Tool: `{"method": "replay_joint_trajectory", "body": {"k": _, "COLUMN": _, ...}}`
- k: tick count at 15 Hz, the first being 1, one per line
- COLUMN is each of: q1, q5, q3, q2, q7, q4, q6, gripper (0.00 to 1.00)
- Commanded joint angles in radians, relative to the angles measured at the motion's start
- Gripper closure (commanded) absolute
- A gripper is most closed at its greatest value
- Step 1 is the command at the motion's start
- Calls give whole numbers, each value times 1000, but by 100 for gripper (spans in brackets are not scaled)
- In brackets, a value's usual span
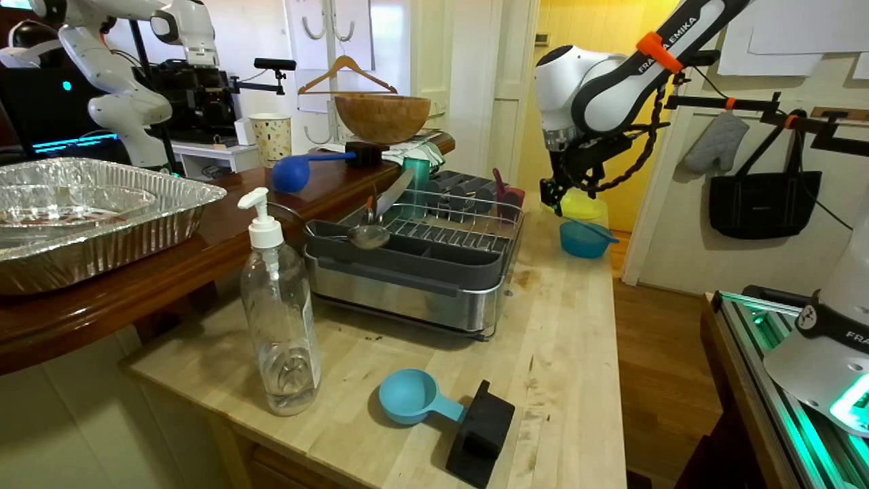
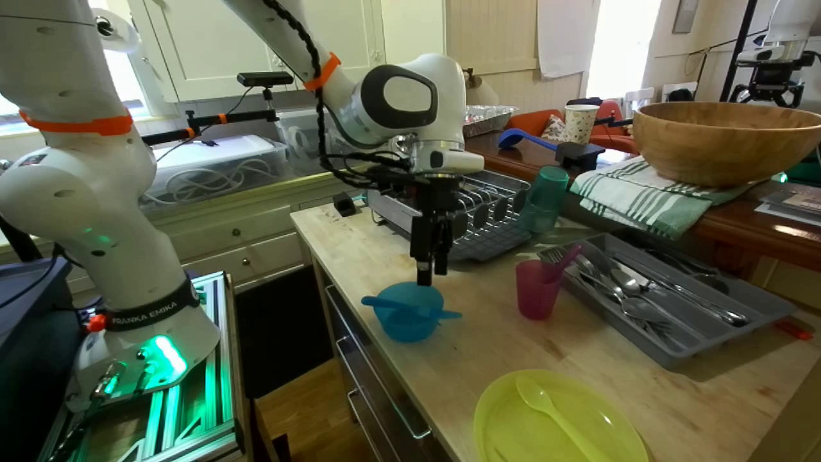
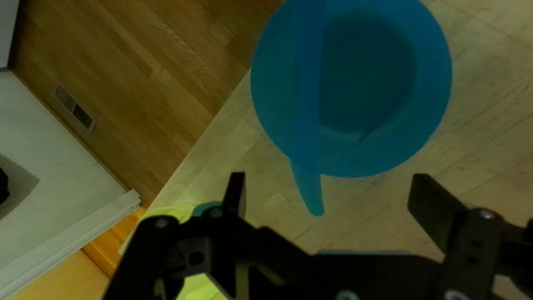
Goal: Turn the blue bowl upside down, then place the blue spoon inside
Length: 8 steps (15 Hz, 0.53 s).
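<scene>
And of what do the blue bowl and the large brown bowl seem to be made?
The blue bowl looks like smooth plastic: plain colour, no visible grain. The large brown bowl looks like wood, perhaps bamboo, softly shiny: striped, patchy grain shows on its side.

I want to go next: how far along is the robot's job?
Turning looks done: the round blue plastic bowl opens upward. Placing looks nearly done: the long blue plastic spoon lies across its rim. Nothing's held: the black hand is open. Left, maybe: tipping the spoon inside.
</scene>
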Motion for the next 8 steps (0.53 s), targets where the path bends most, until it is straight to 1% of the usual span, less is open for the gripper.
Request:
{"method": "replay_joint_trajectory", "body": {"k": 1, "q1": -16, "q5": 116, "q3": -10, "q2": -29, "q7": -107, "q4": 27, "q6": -53, "gripper": 0}}
{"method": "replay_joint_trajectory", "body": {"k": 4, "q1": -32, "q5": 208, "q3": -20, "q2": -44, "q7": -210, "q4": 55, "q6": -93, "gripper": 0}}
{"method": "replay_joint_trajectory", "body": {"k": 8, "q1": -54, "q5": 298, "q3": -35, "q2": -62, "q7": -366, "q4": 88, "q6": -143, "gripper": 0}}
